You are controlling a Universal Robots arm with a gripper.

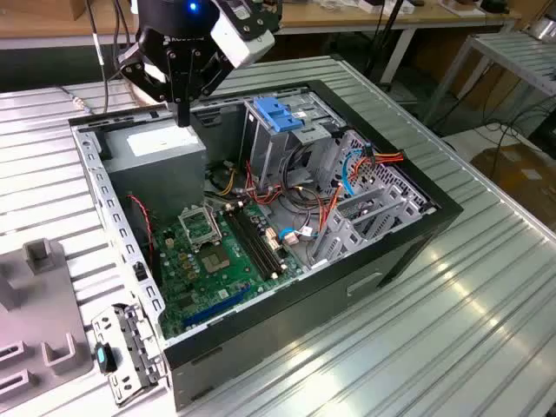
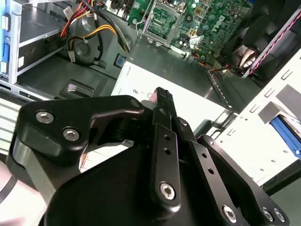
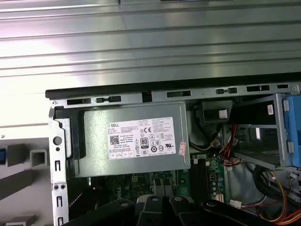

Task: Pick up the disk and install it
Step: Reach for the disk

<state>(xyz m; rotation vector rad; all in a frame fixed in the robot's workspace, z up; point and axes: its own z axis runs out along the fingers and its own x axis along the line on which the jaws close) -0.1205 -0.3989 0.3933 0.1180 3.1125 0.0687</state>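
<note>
The disk is out of view. My gripper hangs just above the open computer case, at its far corner on the exterior view's left. Its black fingers are shut together with nothing between them. Right below the fingertips lies the grey power-supply box with its white sticker. In the second wrist view the shut gripper points down at that sticker. The metal drive cage with a blue plastic latch stands inside the case, to the exterior view's right of the gripper.
The green motherboard and bundles of red, orange and blue cables lie inside the case. On the ribbed metal table a grey fixture and a loose metal bracket sit at the exterior view's left.
</note>
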